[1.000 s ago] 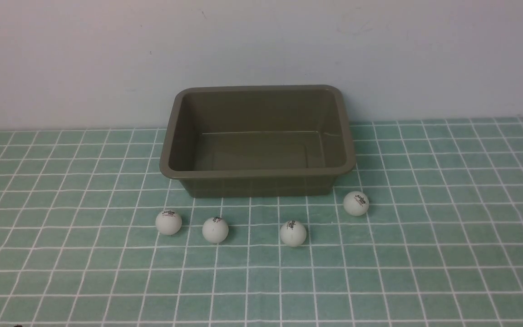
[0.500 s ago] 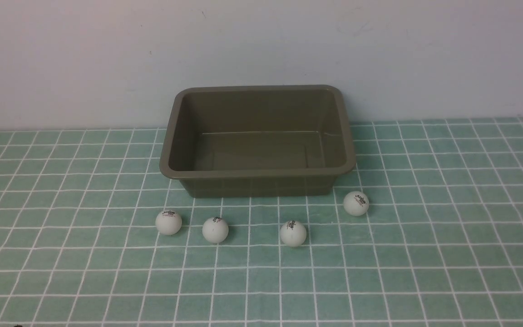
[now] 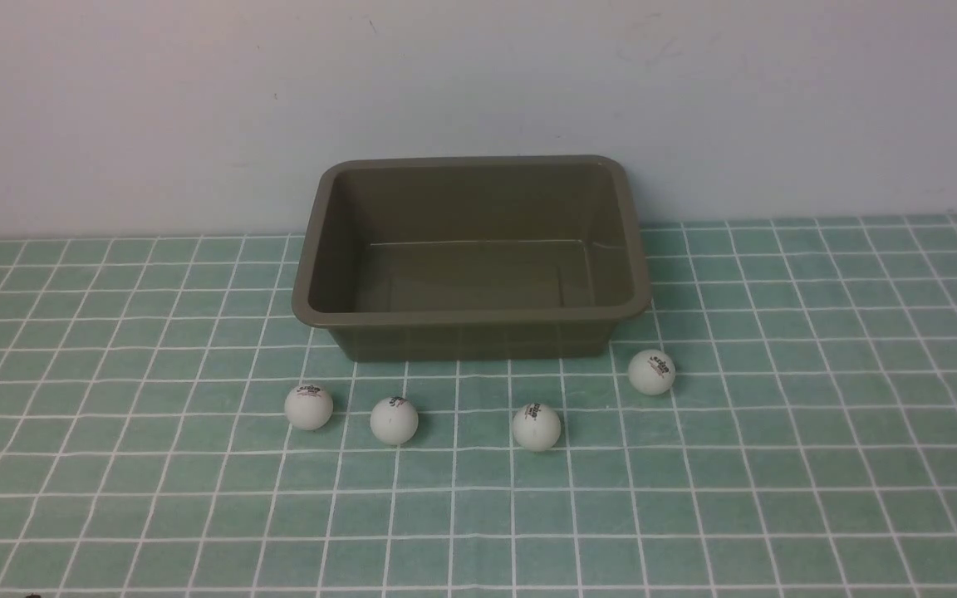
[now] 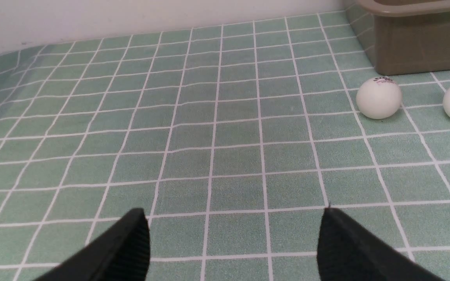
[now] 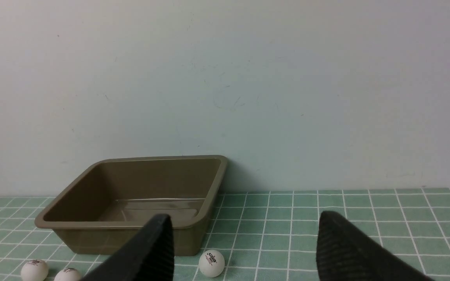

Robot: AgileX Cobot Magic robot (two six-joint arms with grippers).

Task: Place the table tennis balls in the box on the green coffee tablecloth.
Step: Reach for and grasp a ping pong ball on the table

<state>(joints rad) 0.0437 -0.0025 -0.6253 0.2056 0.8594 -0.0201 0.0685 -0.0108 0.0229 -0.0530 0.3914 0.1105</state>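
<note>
Left tool [image 4: 233, 212] spread wide, pinching nothing, low over the green coffee tablecloth [image 4: 209, 117]; right tool [image 5: 244, 216] likewise spread and empty, facing the box [image 5: 92, 225]; both seemingly parked clear ahead of a first reach; table tennis balls in a loose row just in front of the box: leftmost ball [image 3: 308, 406], second ball [image 3: 394, 419], third ball [image 3: 537, 427], rightmost ball [image 3: 651, 371] near its corner; set apart, probably for unhindered single pick-ups; box empty, open side up, backed against the wall [image 3: 113, 108], likely against sliding.
</note>
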